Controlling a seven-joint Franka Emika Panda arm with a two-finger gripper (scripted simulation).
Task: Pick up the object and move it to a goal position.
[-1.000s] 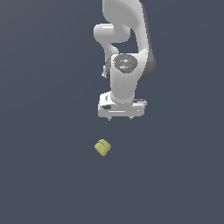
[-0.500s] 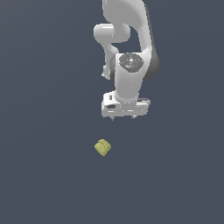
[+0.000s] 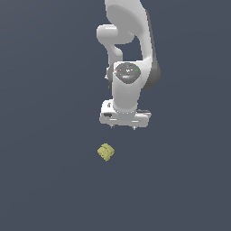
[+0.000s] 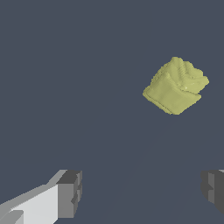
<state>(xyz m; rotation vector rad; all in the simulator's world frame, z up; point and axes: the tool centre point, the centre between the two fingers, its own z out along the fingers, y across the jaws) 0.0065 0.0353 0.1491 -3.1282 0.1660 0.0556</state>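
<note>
Bare dark floor (image 3: 49, 180) around the object (image 3: 105, 152), lower-centre frame. Gripper (image 3: 123, 127) above-right of it, jaws wide apart, holding nothing.

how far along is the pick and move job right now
Nothing looks done yet: the small olive-yellow, ridged, roughly cube-shaped lump lies on the dark grey surface, ungripped. In hand: the white robot hand hangs above it, offset toward the exterior view's right, fingers spread apart with nothing between them. Left: line up, descend, grasp, lift, and carry it to the goal, which isn't visible.
</note>
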